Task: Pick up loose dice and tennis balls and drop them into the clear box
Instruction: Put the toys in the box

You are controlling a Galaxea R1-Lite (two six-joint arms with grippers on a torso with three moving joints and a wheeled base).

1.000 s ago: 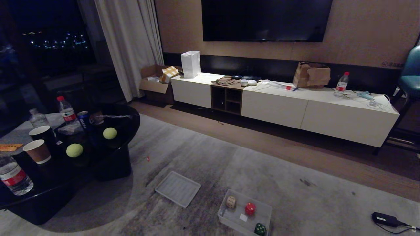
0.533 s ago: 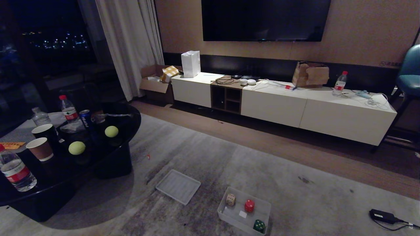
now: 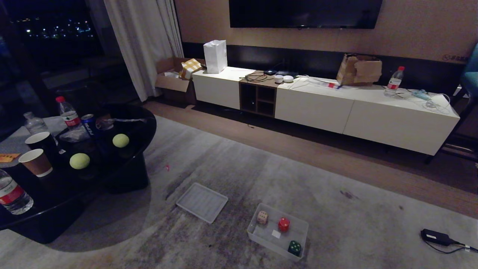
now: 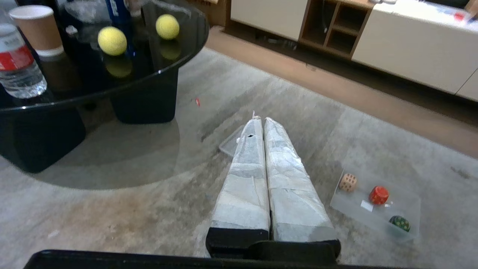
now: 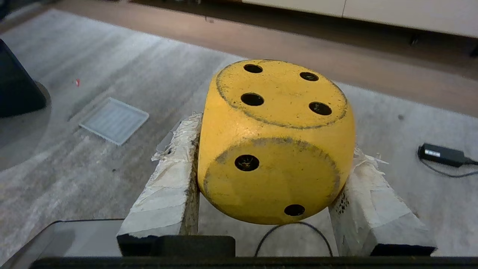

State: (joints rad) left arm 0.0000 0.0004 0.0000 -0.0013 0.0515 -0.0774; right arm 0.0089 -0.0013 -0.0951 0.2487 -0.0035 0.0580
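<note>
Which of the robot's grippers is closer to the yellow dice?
The right. The right gripper clamps the yellow dice between its fingers. The left gripper is shut and empty, hanging above the carpet, with no yellow dice in its view.

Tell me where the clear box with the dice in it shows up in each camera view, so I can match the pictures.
Head view: the clear box sits on the carpet at bottom centre, holding three dice.
Left wrist view: it lies low on the picture's right side, beside the shut left gripper.
Right wrist view: mostly hidden, with just a corner showing left of the left finger; the yellow die held by the right gripper fills the middle.
Shared landmark: the ribbed lid panel on the carpet.
</note>
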